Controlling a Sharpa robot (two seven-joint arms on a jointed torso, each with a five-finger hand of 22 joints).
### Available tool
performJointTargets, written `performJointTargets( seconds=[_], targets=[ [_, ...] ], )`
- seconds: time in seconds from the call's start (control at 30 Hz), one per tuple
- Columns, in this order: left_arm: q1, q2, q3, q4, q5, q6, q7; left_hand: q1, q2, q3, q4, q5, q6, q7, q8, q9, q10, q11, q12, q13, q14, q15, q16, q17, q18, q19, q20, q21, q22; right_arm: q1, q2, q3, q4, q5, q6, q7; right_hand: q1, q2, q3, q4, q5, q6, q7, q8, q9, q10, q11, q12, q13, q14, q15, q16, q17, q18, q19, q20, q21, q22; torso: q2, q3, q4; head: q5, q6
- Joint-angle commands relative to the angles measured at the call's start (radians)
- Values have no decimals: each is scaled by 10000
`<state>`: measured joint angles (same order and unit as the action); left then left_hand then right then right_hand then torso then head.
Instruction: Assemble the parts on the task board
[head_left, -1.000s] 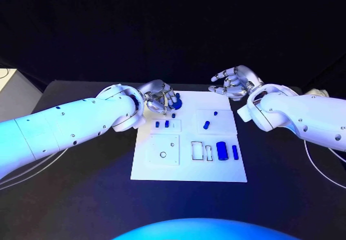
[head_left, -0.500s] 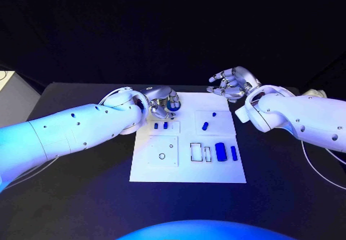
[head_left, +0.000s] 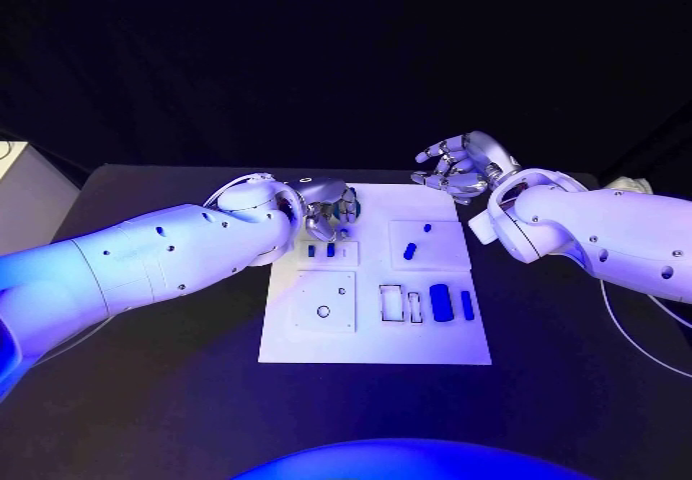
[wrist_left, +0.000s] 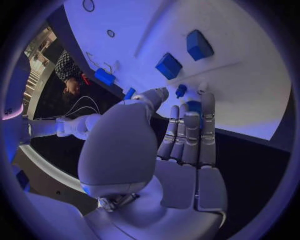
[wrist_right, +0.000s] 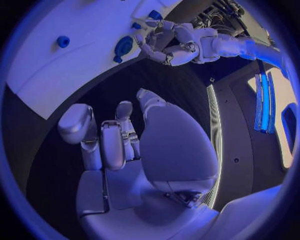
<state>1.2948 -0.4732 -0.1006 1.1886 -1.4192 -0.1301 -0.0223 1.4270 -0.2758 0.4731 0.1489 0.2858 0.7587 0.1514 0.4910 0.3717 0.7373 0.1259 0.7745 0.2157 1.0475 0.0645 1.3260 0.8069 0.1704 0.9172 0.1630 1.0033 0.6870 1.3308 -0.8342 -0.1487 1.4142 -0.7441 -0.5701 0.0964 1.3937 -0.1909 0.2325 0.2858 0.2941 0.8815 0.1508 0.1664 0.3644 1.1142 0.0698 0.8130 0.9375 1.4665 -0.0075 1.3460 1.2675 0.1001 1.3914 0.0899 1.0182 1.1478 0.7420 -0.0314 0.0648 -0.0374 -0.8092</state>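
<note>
On the black tabletop (head_left: 173, 380), the near half of the white rectangular task board (head_left: 375, 345) has slots not yet filled beside two seated blue parts (head_left: 441, 302). Farther off, the left hand (head_left: 329, 212) reaches for a small blue part (wrist_left: 180, 90) at the far edge — the right hand (head_left: 462, 166) hovers with curled fingers, holding nothing.

Your head camera looks down on the task board (head_left: 375, 345); both close wrist cameras share its far edge.
</note>
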Motion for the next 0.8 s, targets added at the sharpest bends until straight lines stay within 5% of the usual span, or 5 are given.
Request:
performJointTargets(
  seconds=[0.03,0.8],
  targets=[
    [-5,88,-1,-66,-224,394,-164,-37,80,59,-28,-40,111,16,-50,-32,78,-2,-60,-45,78,-31,55,4,144,83,-12,52,20,-3,9,3,6,18,58,152,-15,-67,70,-1,67,-40,27,64,14,-156,-55,-166,-171,160,-74,-76,-56,133,-54,-42,-110,-74,6,-5,0,-15,-20],
    [-41,273,-5,-446,-193,676,-41,219,419,908,-519,-61,1000,-19,-455,-342,1142,-241,-627,-587,952,-261,795,543,144,175,-172,697,446,-3,26,3,25,19,83,161,-28,-94,140,-2,69,-56,25,84,23,-286,-58,-516,-545,125,-78,-199,-161,158,-83,-47,-305,-213,-10,-8,19,-35,-158]
  ],
)
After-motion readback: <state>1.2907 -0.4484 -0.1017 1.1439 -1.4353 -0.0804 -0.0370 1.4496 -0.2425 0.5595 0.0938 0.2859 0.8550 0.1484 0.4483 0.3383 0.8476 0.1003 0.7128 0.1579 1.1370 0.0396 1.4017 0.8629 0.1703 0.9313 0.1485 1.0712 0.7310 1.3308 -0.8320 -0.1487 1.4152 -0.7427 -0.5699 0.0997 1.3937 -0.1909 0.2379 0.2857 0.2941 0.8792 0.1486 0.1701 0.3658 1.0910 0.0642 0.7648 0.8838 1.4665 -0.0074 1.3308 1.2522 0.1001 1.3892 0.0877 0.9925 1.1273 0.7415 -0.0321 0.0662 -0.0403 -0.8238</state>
